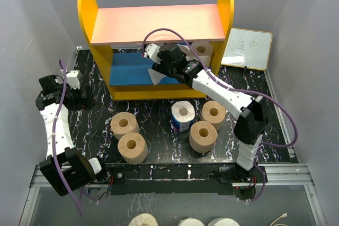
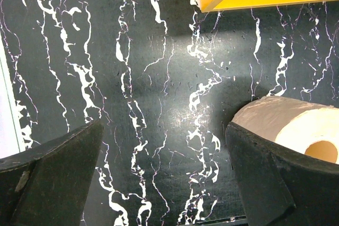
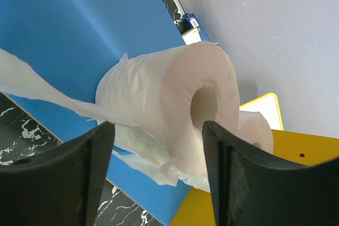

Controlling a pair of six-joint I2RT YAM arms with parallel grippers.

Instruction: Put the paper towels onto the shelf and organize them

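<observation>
Right claw [image 3: 159, 130] opens its fingers at white roll [image 3: 159, 83] — roll bulging past them.

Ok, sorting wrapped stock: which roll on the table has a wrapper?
The blue-wrapped white roll, standing in front of the shelf; the four tan rolls around it are bare.
</observation>
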